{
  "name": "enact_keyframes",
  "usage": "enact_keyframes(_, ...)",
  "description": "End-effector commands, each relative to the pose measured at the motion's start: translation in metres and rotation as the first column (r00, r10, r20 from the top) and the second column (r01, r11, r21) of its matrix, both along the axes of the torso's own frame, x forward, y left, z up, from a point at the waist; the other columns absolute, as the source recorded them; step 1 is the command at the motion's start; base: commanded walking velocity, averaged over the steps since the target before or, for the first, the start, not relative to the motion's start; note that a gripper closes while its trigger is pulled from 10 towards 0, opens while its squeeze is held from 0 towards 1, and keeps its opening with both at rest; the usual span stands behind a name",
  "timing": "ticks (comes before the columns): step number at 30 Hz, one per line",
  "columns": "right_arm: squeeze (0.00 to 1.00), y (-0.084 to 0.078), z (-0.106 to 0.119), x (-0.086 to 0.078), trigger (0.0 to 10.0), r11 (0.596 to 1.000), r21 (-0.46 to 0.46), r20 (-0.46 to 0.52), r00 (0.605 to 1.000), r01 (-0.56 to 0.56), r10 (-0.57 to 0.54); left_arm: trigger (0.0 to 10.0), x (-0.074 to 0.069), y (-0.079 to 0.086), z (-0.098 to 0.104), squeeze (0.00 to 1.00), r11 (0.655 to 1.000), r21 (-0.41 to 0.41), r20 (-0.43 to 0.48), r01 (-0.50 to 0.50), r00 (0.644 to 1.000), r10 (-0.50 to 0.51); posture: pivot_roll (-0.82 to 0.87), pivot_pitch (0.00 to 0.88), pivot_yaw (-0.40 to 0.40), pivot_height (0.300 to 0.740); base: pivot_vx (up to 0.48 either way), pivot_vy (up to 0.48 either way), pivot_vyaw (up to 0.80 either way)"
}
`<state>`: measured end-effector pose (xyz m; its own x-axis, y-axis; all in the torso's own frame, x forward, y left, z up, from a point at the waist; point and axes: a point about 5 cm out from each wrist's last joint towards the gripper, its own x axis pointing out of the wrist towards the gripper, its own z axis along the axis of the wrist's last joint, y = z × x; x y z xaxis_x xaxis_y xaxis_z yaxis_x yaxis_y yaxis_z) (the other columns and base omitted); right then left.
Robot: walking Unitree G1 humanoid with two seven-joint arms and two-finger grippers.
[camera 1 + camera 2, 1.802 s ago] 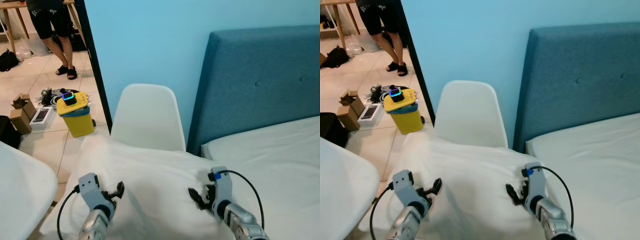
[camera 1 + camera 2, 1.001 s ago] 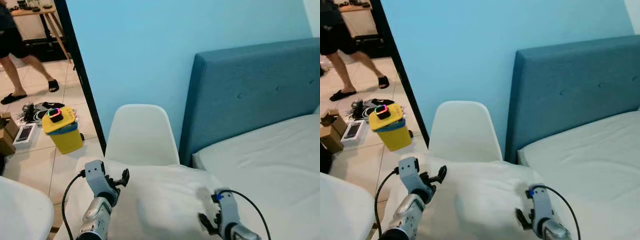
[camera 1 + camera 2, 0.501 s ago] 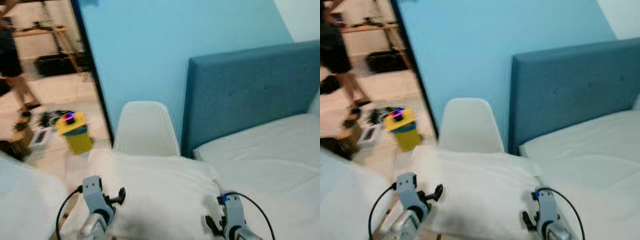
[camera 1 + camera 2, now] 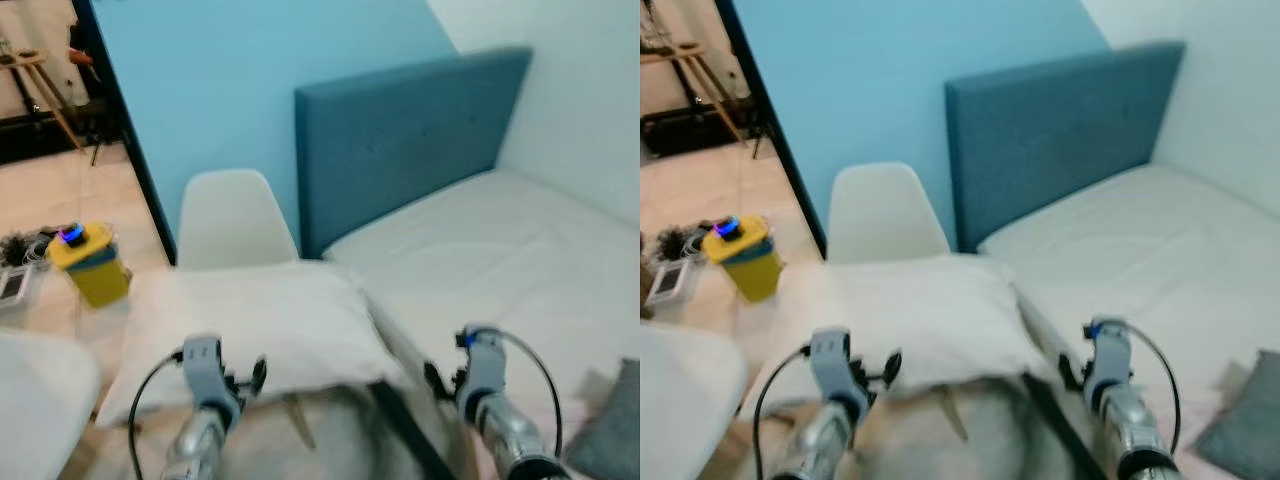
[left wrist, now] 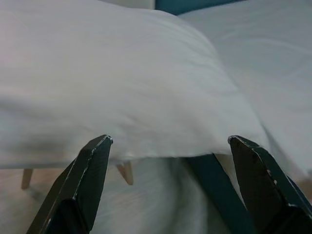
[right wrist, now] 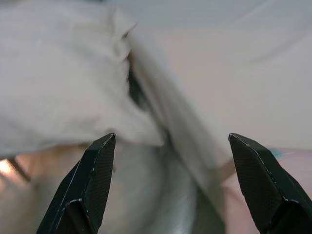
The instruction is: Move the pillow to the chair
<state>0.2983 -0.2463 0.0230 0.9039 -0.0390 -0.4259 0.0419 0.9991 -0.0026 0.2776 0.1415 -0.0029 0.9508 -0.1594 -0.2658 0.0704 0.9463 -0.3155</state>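
A white moulded plastic chair (image 4: 232,220) with pale wooden legs stands beside the bed, and a large white fabric pillow (image 4: 250,325) lies across its seat, covering it and overhanging the sides. Just beside the chair, a bed with a white sheet (image 4: 500,260) and a blue upholstered headboard (image 4: 400,135) carries a grey cushion (image 4: 1240,425) at its near corner. On the beige tiled floor (image 4: 60,195) stands a yellow plastic bin (image 4: 90,268) near the doorway.

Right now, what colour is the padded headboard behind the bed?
The padded headboard is teal blue, darker than the light blue wall; clearest in the right eye view.
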Motion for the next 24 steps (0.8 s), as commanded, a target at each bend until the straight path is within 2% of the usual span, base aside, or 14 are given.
enact_keyframes(1, 0.00, -0.007, 0.024, 0.015, 10.0, 1.000, -0.004, 0.110, 0.994, 0.021, -0.021, 10.0, 0.004, -0.004, 0.006, 0.00, 0.999, 0.013, 0.036, 0.031, 0.999, -0.032, 0.03, 0.034, 0.020, 0.740, 0.000, 0.000, -0.76)
enact_keyframes(6, 0.00, -0.010, 0.034, 0.021, 10.0, 1.000, -0.005, 0.152, 0.988, 0.030, -0.029, 10.0, 0.007, -0.008, 0.009, 0.00, 0.998, 0.011, 0.056, 0.056, 0.997, -0.056, 0.03, 0.034, 0.020, 0.740, 0.000, 0.000, -0.76)
enact_keyframes(9, 0.00, -0.016, 0.046, 0.026, 10.0, 0.999, -0.005, 0.201, 0.978, 0.052, -0.050, 10.0, 0.010, -0.014, 0.015, 0.00, 0.994, 0.011, 0.087, 0.105, 0.991, -0.105, 0.02, 0.033, 0.024, 0.740, 0.000, 0.000, -0.76)
enact_keyframes(12, 0.00, -0.017, 0.050, 0.027, 10.0, 0.997, 0.015, 0.227, 0.971, 0.070, -0.072, 10.0, 0.012, -0.018, 0.018, 0.00, 0.991, 0.010, 0.105, 0.131, 0.986, -0.131, 0.02, 0.032, 0.027, 0.740, 0.000, -0.266, -0.74)
enact_keyframes(21, 0.00, -0.022, 0.053, 0.026, 10.0, 0.993, 0.019, 0.256, 0.959, 0.119, -0.120, 10.0, 0.015, -0.025, 0.022, 0.00, 0.986, 0.007, 0.123, 0.166, 0.978, -0.166, 0.01, 0.032, 0.031, 0.740, 0.000, -0.465, 0.00)
enact_keyframes(22, 0.00, -0.030, 0.054, 0.023, 10.0, 0.988, 0.003, 0.249, 0.957, 0.154, -0.150, 10.0, 0.015, -0.026, 0.022, 0.00, 0.985, 0.008, 0.123, 0.174, 0.977, -0.174, 0.00, 0.032, 0.039, 0.740, 0.000, -0.472, -0.76)
enact_keyframes(24, 0.00, -0.035, 0.054, 0.022, 10.0, 0.984, -0.019, 0.239, 0.957, 0.176, -0.166, 10.0, 0.015, -0.027, 0.022, 0.00, 0.984, 0.008, 0.123, 0.176, 0.977, -0.176, 0.00, 0.033, 0.042, 0.740, 0.000, -0.476, -0.76)
